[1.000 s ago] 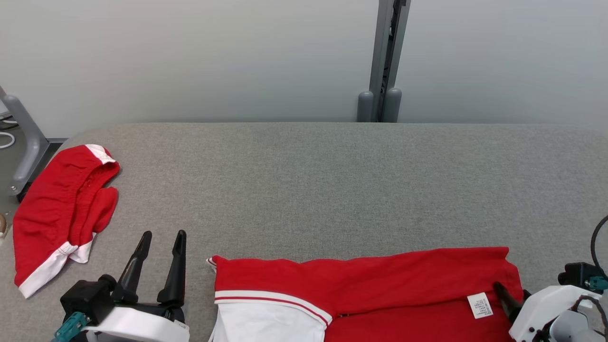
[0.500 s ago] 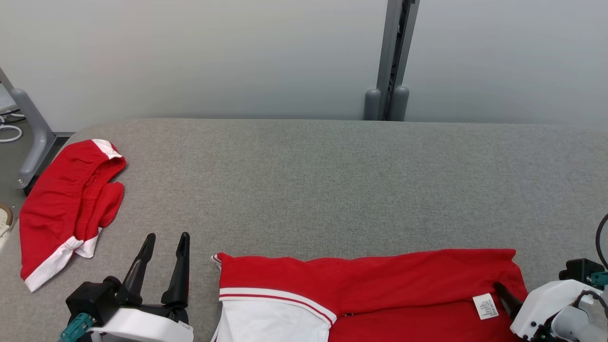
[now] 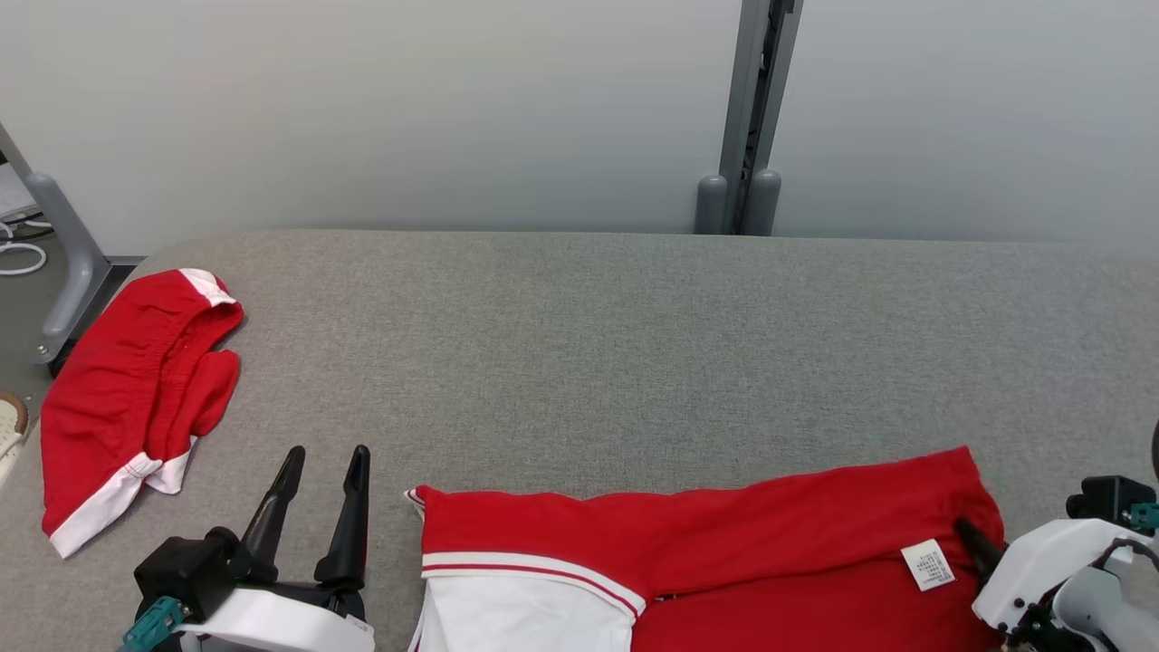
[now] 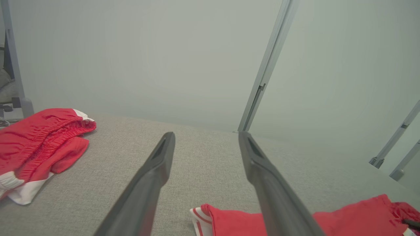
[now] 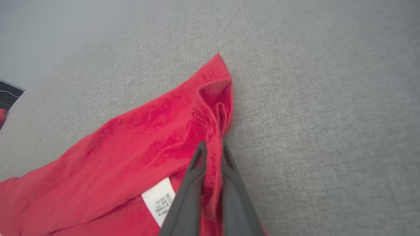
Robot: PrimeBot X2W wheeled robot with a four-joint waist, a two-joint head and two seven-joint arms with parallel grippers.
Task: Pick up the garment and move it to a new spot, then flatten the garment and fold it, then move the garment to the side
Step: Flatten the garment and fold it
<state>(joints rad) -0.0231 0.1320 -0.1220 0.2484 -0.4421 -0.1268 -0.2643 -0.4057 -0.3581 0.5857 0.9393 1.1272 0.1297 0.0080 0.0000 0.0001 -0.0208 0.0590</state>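
The garment (image 3: 724, 543), red with a white panel and a white label, lies flat along the near edge of the grey table (image 3: 634, 344). My right gripper (image 3: 964, 530) is shut on the garment's right edge. In the right wrist view its fingers (image 5: 212, 146) pinch a bunched fold of red cloth (image 5: 147, 144) beside the label (image 5: 160, 200). My left gripper (image 3: 326, 453) stands open just left of the garment, holding nothing. In the left wrist view its spread fingers (image 4: 205, 134) point over the table, the garment's left corner (image 4: 229, 219) lying below them.
A second red garment with white trim (image 3: 127, 389) lies crumpled at the table's left edge, also in the left wrist view (image 4: 36, 137). A grey post (image 3: 747, 118) rises behind the table against the pale wall. A grey frame leg (image 3: 63, 254) stands off the left side.
My right gripper has closed on the garment's right edge, and that corner has bunched and risen a little. The head camera has shifted slightly. The left gripper stays open.
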